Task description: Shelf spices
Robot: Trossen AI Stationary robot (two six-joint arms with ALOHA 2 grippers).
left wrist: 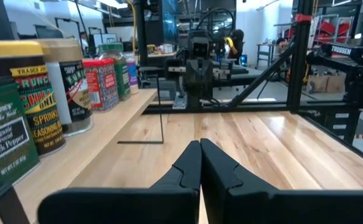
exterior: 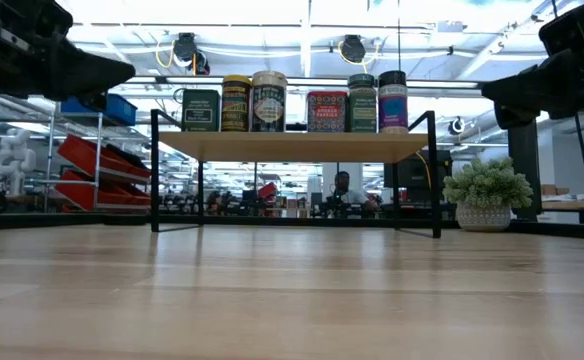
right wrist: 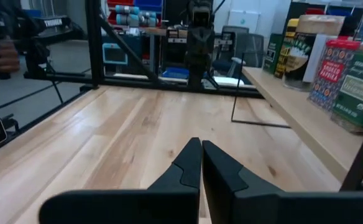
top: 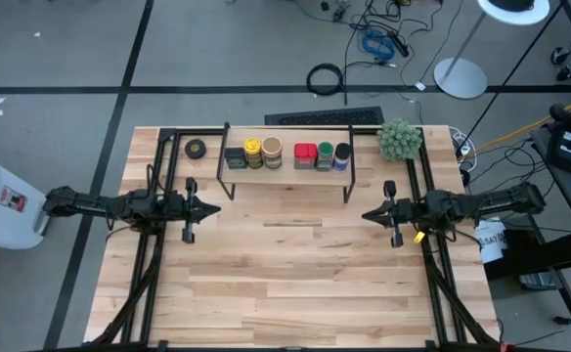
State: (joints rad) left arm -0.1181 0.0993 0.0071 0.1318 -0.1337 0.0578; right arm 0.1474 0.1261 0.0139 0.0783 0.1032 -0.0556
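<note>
The shelf [top: 287,168], a light wooden board on thin black legs, stands at the table's far middle. On its top board stand several spices in a row: a dark boxy tin [top: 235,157], a yellow-lidded jar [top: 253,151], a tan-lidded jar [top: 272,151], a red square tin [top: 304,155], a green-lidded jar [top: 325,155] and a blue-lidded jar [top: 341,155]. In the low view the shelf's board [exterior: 294,146] carries them all upright. My left gripper [top: 217,207] is shut and level at the table's left, pointing right. My right gripper [top: 365,216] is shut at the table's right, pointing left. Both are empty.
A black tape roll [top: 196,149] lies on the table left of the shelf. A fuzzy green plant ball [top: 400,139] sits right of it. Black frame rails [top: 147,264] run along both table sides. A keyboard [top: 325,116] lies behind the shelf. Bare wood spans the near half.
</note>
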